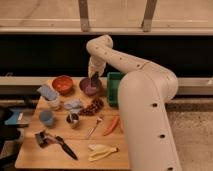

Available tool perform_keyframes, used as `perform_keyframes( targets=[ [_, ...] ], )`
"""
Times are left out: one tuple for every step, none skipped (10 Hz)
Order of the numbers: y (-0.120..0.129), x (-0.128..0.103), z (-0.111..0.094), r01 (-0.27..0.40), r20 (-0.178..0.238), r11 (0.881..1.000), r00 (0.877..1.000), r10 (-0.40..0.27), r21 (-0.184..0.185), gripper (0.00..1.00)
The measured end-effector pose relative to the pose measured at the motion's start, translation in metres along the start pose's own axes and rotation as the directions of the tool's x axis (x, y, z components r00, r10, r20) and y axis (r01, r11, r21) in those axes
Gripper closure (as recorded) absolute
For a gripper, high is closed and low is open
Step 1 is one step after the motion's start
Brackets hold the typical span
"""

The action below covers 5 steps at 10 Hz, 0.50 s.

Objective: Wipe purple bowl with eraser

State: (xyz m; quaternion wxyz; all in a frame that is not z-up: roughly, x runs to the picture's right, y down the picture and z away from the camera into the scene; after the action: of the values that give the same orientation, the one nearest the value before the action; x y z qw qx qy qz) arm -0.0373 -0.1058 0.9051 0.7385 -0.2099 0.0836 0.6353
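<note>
The purple bowl [89,87] stands at the back of the wooden table [30,152], between the orange-red bowl and a green bin. My gripper [94,80] hangs from the white arm above the purple bowl. A small dark block, the eraser [94,81], shows at its tip, held in the air above the bowl. The gripper is shut on it. Much of the eraser is hidden by the fingers.
An orange-red bowl [62,83] sits left of the purple one and a green bin [114,86] right of it. In front lie grapes [92,106], a white cup [54,104], a blue cup [46,117], a metal cup [73,120], a carrot [112,125], a banana [101,150] and a black-handled tool [57,142].
</note>
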Motion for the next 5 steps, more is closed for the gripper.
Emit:
perform_keyframes(
  targets=[
    [0.005, -0.011, -0.001, 0.007, 0.006, 1.0, 1.0, -0.007, 0.003, 0.88],
    [0.012, -0.019, 0.0, 0.016, 0.009, 1.0, 1.0, -0.016, 0.003, 0.88],
    [0.026, -0.031, 0.003, 0.041, 0.015, 0.999, 0.999, -0.041, 0.002, 0.88],
    [0.037, -0.038, 0.004, 0.063, 0.018, 0.998, 0.998, -0.063, 0.0, 0.88],
    [0.05, -0.042, 0.005, 0.092, 0.02, 0.996, 0.996, -0.092, -0.005, 0.88]
  ],
)
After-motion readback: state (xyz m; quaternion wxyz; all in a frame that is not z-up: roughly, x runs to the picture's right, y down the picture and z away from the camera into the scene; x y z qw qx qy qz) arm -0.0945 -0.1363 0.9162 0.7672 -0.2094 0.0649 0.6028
